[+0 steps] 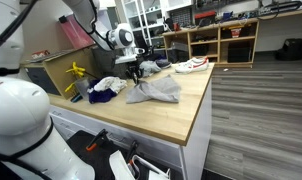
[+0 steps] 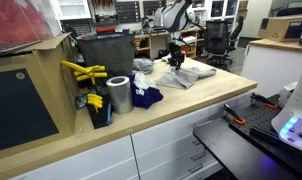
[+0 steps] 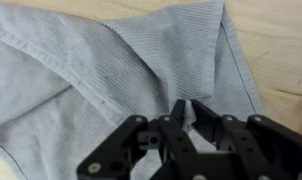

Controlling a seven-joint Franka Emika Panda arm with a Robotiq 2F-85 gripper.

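Your fingers: pinched shut on a raised fold of grey garment; bulk spreads ahead and leftward in wrist view, flat on the desk.

Exterior views share countertop from different sides; wrist closely overlooks cloth

The gripper meets the far edge of a grey garment spread on the wooden counter. Nearer the camera lie a dark blue cloth, a silver cylinder and some yellow items.
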